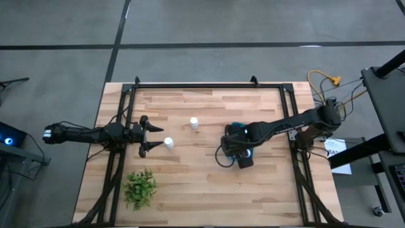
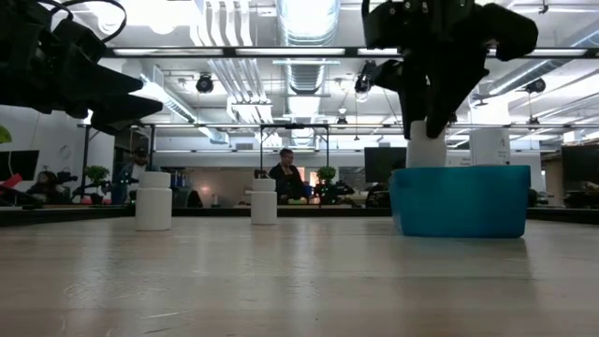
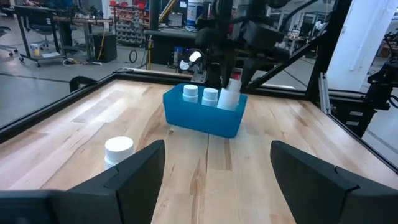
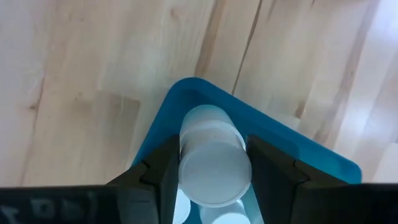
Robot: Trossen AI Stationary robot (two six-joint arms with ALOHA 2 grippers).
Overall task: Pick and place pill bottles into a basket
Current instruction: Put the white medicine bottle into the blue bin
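Pill bottle clamped in our right gripper hangs over the basket; next we release, left gripper waiting spread.

Two white pill bottles upright on table — others in teal basket | one pincer-held.

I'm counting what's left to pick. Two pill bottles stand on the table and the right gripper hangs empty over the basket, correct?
Not quite. The right gripper is not empty: it is shut on a pill bottle above the basket, as the right wrist view shows. Two bottles do stand on the table.
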